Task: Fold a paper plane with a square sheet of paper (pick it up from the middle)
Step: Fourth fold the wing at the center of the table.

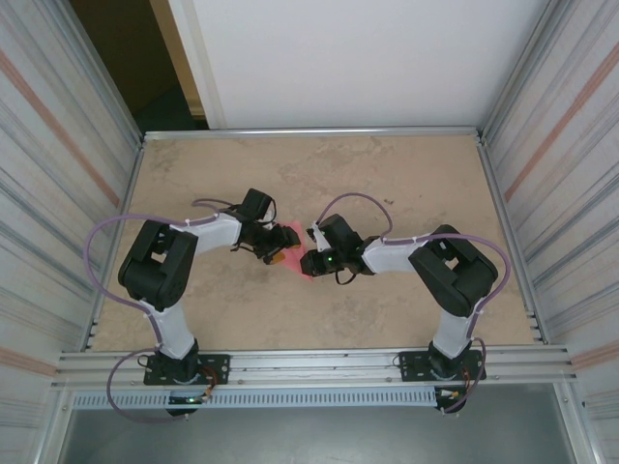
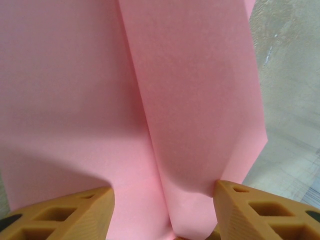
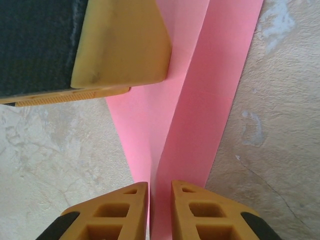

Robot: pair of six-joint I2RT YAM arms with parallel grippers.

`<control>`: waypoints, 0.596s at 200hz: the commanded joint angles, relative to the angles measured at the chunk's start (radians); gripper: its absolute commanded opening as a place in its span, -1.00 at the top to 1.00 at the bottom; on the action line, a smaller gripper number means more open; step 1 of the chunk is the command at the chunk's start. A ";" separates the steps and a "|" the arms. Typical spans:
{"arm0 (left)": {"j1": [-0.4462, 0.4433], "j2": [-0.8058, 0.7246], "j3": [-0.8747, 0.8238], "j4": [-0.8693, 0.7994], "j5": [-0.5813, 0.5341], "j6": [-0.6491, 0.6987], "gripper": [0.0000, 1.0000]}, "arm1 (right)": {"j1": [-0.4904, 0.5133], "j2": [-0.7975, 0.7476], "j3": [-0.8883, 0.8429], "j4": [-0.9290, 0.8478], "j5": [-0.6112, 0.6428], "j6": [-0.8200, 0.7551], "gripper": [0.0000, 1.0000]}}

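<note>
At the middle of the table (image 1: 406, 174), seen from above, the left gripper (image 1: 273, 248) and the right gripper (image 1: 315, 255) meet nose to nose over the pink paper (image 1: 291, 235). The paper lies between the two and partly beneath them, so both arms are about equally close. The gripper bodies cover most of its outline and folds, and the jaws cannot be read at this size.

In the left wrist view, the left gripper (image 2: 162, 192) has its jaws well apart. The paper (image 2: 75, 100) spreads away from them and runs past the top and left edges. A crease runs lengthwise from the gap between the jaws toward the top, roughly in line with the gripper's reach, with a folded flap to its right. I cannot tell whether either fingertip presses the sheet or only sits beside it.

In the right wrist view, the right gripper (image 3: 160, 189) has its jaws almost together, not yet clamped on the paper (image 3: 220, 90) where the crease enters the narrow gap. The paper's long axis runs straight ahead from these jaws. At the far end one of the left gripper's fingers (image 3: 122, 45) sits over the sheet; contact looks likely but is unclear. The paper's near end is cut off at the bottom edge.
</note>
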 commanded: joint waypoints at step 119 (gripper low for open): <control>-0.010 0.141 -0.065 -0.133 -0.125 0.029 -0.19 | -0.015 0.024 -0.009 0.010 -0.025 -0.008 0.72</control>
